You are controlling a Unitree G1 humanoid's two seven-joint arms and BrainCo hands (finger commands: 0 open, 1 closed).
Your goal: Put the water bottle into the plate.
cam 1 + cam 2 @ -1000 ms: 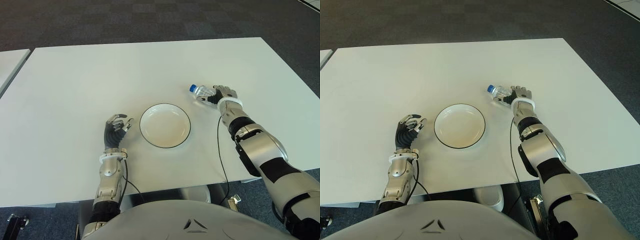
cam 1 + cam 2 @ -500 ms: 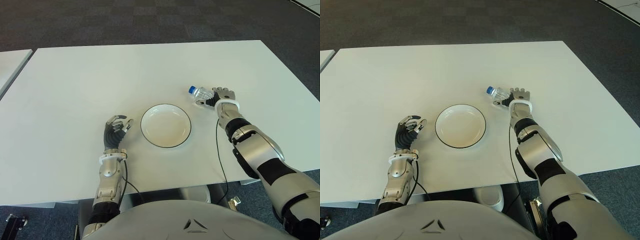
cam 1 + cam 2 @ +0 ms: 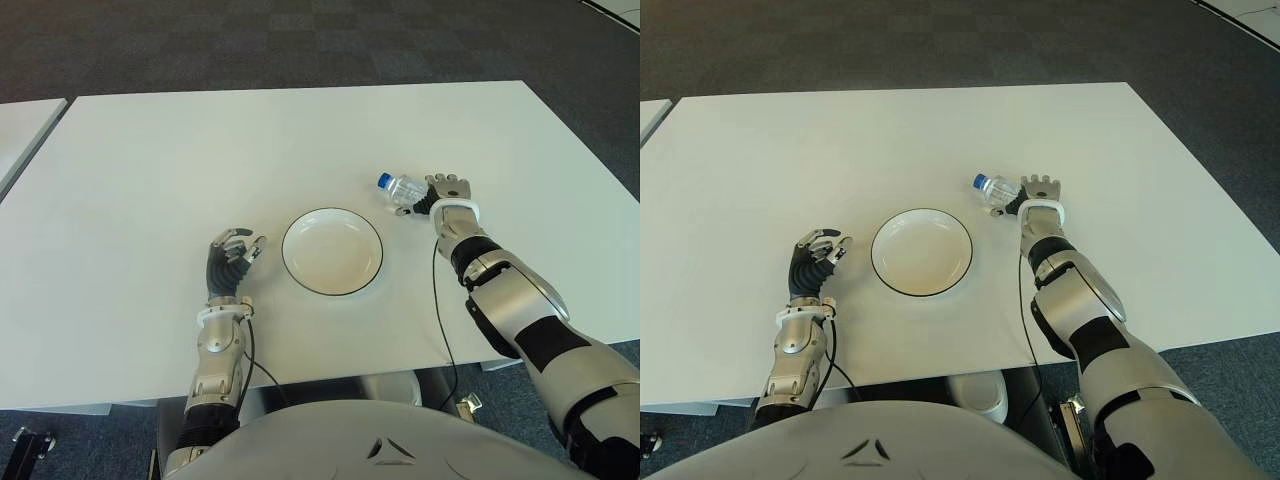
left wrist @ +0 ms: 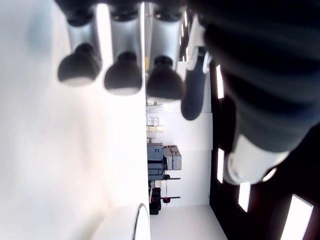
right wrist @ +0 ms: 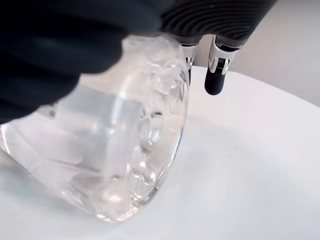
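A clear water bottle (image 3: 402, 187) with a blue cap lies on its side on the white table (image 3: 200, 140), just right of and beyond the plate. My right hand (image 3: 447, 190) sits at the bottle's base, cap pointing away to the left. In the right wrist view the bottle (image 5: 115, 150) fills the space under the palm, the thumb lies over it and a fingertip (image 5: 216, 82) reaches down past it. The white plate (image 3: 300, 222) with a dark rim sits at the table's middle and holds nothing. My left hand (image 3: 231, 258) shows left of the plate, fingers loosely bent, holding nothing.
A second white table's corner (image 3: 20, 125) shows at the far left. Dark carpet lies beyond the table's far edge. A black cable (image 3: 438, 300) runs along my right forearm toward the front edge.
The right hand has settled slightly closer onto the bottle's base. The bottle still lies in the same spot. The left hand has not moved.
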